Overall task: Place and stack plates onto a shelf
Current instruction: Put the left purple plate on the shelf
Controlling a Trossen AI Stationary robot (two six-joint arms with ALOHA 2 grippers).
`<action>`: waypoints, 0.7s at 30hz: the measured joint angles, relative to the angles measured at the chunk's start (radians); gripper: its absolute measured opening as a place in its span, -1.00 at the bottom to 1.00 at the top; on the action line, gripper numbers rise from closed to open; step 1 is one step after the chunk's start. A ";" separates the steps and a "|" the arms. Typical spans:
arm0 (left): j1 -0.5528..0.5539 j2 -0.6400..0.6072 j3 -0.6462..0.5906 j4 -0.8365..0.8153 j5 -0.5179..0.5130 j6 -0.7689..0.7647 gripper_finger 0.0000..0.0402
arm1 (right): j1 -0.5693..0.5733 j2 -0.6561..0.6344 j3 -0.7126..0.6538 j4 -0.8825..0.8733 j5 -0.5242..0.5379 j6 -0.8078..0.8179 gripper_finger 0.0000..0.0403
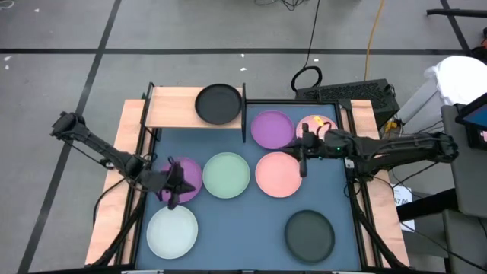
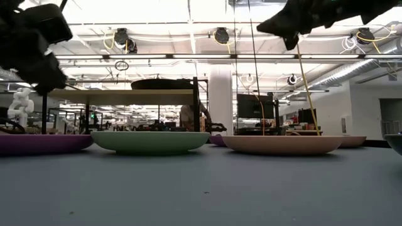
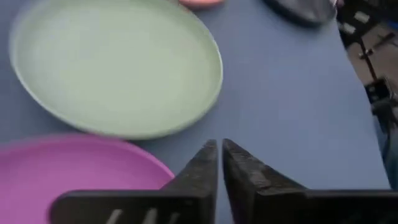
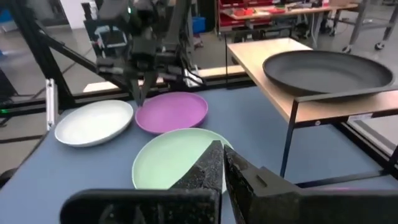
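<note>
Hovering left tool [image 1: 173,199] overlaps purple plate [image 1: 187,176] rim.

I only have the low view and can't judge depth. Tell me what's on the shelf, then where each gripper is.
Observer: One black plate sits at the right end of the shelf.
Operator: Left gripper next.
Observer: The left gripper hangs empty over the purple plate, facing the green plate.
Operator: Now the right.
Observer: The right gripper is shut and empty, above the rim of the central pink plate.
</note>
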 joint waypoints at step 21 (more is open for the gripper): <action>-0.110 0.503 0.215 -0.194 -0.094 -0.281 -0.13 | 0.005 -0.024 -0.060 -0.002 -0.002 -0.110 -1.00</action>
